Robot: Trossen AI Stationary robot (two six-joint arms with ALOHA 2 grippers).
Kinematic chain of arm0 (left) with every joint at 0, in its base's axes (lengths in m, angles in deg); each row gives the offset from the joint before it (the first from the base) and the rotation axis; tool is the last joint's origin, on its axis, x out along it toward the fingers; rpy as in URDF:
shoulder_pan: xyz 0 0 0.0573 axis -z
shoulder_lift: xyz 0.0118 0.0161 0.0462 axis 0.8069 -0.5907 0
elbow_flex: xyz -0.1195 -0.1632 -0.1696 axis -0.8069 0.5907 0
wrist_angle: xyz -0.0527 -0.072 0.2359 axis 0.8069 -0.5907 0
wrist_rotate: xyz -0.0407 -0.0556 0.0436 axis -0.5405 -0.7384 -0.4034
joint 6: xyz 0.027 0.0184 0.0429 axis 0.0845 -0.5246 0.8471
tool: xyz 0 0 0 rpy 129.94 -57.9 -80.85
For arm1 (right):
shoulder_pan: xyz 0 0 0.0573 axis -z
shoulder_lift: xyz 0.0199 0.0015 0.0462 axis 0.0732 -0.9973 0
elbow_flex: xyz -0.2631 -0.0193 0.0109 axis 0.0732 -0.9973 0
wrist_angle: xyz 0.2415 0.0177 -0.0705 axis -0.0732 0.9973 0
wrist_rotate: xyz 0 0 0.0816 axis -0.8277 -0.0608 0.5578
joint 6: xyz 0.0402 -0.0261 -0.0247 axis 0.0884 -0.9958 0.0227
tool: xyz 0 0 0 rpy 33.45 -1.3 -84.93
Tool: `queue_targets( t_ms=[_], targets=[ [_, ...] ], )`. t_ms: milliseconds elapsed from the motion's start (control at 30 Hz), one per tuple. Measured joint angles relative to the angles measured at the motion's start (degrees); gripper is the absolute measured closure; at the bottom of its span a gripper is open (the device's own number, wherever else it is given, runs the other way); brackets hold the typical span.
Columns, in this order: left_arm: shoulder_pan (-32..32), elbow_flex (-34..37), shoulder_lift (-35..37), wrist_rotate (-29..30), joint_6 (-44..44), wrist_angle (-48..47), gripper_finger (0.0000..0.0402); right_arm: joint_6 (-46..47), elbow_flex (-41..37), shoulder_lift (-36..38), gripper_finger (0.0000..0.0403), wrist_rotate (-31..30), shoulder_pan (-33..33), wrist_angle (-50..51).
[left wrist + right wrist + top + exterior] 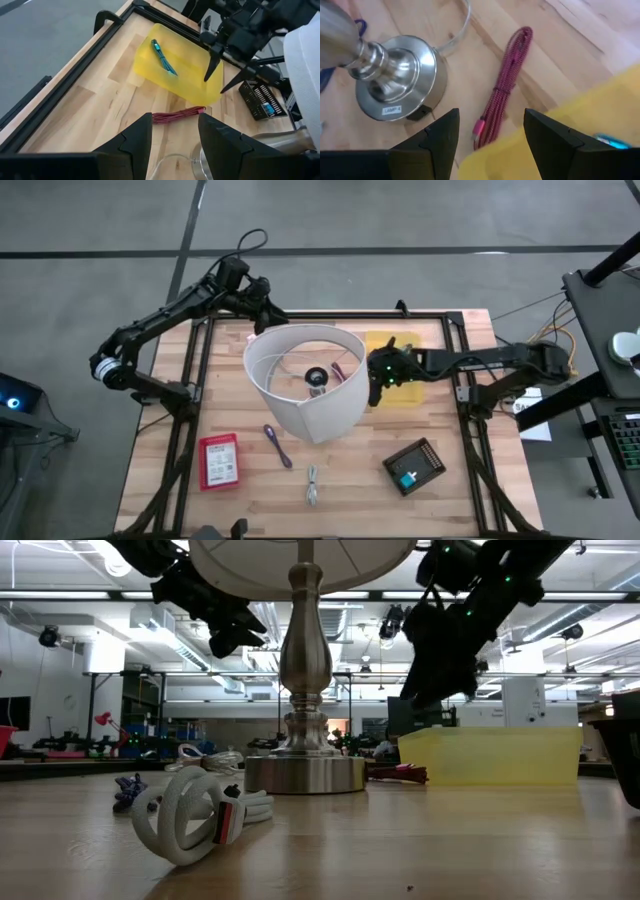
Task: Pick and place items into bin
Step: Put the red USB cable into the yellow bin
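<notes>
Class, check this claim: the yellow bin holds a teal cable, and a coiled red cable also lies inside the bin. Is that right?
Not quite. The coiled red cable lies on the table beside the yellow bin, not inside it, as the left wrist view shows. The teal cable is in the bin.

The left gripper (268, 313) is hanging above the far side of the table with its fingers (136, 137) standing apart. The right gripper (377, 380) is reaching toward the middle, its jaws also spread and holding nothing.
</notes>
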Motion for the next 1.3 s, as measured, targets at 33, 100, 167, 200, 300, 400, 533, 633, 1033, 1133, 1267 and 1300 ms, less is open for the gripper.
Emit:
queue_targets(
  t_ms=[33,100,167,200,300,400,533,633,1033,1133,1267,1300],
  targets=[
    [0.0,-0.1,0.0,0.0,-0.2,0.0,0.0257,-0.4,0.0,-1.0,0.0196,0.1,0.0,-1.6],
    [0.0,-0.2,0.1,0.0,-0.3,0.0,0.0257,-1.1,0.0,-2.7,0.0196,0.0,0.2,-4.0],
    [0.0,-0.2,0.2,0.0,-0.3,0.1,0.0257,-1.6,0.0,-3.8,0.0196,0.1,0.4,-5.6],
    [0.0,-0.2,0.3,0.0,-0.3,0.0,0.0257,-2.0,0.0,-4.2,0.0196,0.1,0.6,-6.3],
    [0.0,-0.2,0.5,0.0,-0.3,0.0,0.0257,-4.1,0.0,-5.1,0.0196,-0.1,1.7,-7.2],
    [0.0,-0.2,0.5,0.0,-0.3,0.0,0.0257,-7.0,0.0,-6.0,0.0196,-0.2,3.5,-7.7],
    [0.0,-0.2,0.5,0.0,-0.4,0.0,0.0257,-9.8,0.0,-6.9,0.0196,1.2,6.3,-9.8],
    [0.0,-0.2,0.5,0.0,-0.5,-0.4,0.0257,-10.9,0.0,-7.2,0.0196,3.5,8.5,-13.0],
    [0.0,-0.1,0.5,0.0,-0.5,-0.3,0.0257,-16.7,5.5,-15.9,0.0196,12.5,16.0,-17.3],
    [0.0,-0.1,0.5,0.0,-0.5,-0.3,0.0257,-17.6,8.8,-19.7,0.0196,13.9,16.1,-15.6],
    [0.0,0.1,0.5,0.0,-0.5,-0.4,0.0257,-18.7,12.6,-24.9,0.0196,14.8,16.1,-12.3],
    [0.0,0.1,0.5,0.0,-0.5,-0.4,0.0257,-18.7,13.3,-26.0,0.0196,16.0,16.1,-11.6]
  ],
)
